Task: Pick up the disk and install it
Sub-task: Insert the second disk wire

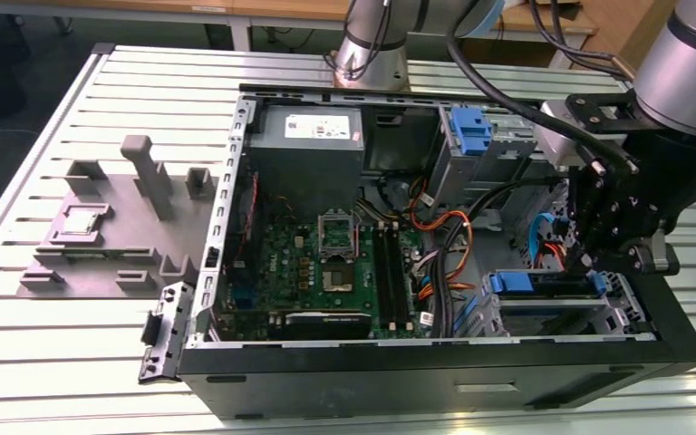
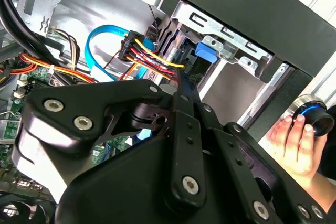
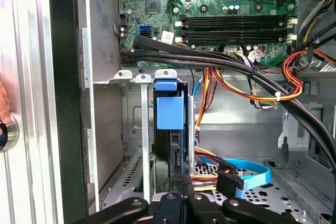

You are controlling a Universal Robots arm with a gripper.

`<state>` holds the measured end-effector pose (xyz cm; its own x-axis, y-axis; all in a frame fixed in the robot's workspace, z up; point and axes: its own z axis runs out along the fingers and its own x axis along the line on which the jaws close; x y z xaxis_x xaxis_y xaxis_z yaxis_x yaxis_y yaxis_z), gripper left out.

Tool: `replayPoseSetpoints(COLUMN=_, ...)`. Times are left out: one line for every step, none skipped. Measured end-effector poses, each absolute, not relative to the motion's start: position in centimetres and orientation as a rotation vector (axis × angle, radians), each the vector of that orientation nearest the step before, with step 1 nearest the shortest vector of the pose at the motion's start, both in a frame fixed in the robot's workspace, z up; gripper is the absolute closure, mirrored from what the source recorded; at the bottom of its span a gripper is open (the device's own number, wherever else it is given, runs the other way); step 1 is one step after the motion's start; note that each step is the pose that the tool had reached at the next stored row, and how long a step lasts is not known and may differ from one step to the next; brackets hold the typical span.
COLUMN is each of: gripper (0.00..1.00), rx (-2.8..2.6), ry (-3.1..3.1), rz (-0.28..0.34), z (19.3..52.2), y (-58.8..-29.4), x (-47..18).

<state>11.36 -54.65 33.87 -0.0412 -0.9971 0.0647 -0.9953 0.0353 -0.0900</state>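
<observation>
At the left of the exterior view a grey moulded fixture [image 1: 119,227] is seen on the slatted metal table [image 1: 33,344], with the open black computer case [image 1: 445,372] in the middle. At lower right the black gripper [image 1: 608,263] is lowered over the drive cage [image 1: 554,304], where the silver hard drive with blue plastic rails [image 3: 170,129] is seen standing edge-on in its slot in the first wrist view. The disk is judged to be nearly or fully seated. Its label is hidden, and whether the jaws grip it cannot be told. A hand [image 2: 291,142] is seen at the right.
</observation>
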Motion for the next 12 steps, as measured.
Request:
replayPoseSetpoints(gripper=0.89, rx=-2.164, ry=2.249, rz=-0.172, z=33.87, y=-54.65, x=11.36)
replayPoseSetpoints(gripper=0.89, rx=-2.164, ry=2.249, rz=-0.172, z=33.87, y=-54.65, x=11.36)
replayPoseSetpoints(gripper=0.89, rx=-2.164, ry=2.249, rz=-0.172, z=33.87, y=-54.65, x=11.36)
replayPoseSetpoints(gripper=0.89, rx=-2.164, ry=2.249, rz=-0.172, z=33.87, y=-54.65, x=11.36)
replayPoseSetpoints(gripper=0.89, rx=-2.164, ry=2.249, rz=-0.172, z=33.87, y=-54.65, x=11.36)
replayPoseSetpoints(gripper=0.89, rx=-2.164, ry=2.249, rz=-0.172, z=33.87, y=-54.65, x=11.36)
replayPoseSetpoints(gripper=0.89, rx=-2.164, ry=2.249, rz=-0.172, z=33.87, y=-54.65, x=11.36)
replayPoseSetpoints(gripper=0.89, rx=-2.164, ry=2.249, rz=-0.171, z=33.87, y=-54.65, x=11.37)
replayPoseSetpoints(gripper=0.89, rx=-2.166, ry=2.25, rz=-0.169, z=33.87, y=-54.64, x=11.38)
replayPoseSetpoints(gripper=0.89, rx=-2.168, ry=2.252, rz=-0.165, z=33.88, y=-54.64, x=11.38)
replayPoseSetpoints(gripper=0.89, rx=-2.172, ry=2.256, rz=-0.158, z=33.88, y=-54.65, x=11.38)
replayPoseSetpoints(gripper=0.89, rx=-2.176, ry=2.26, rz=-0.15, z=33.88, y=-54.65, x=11.37)
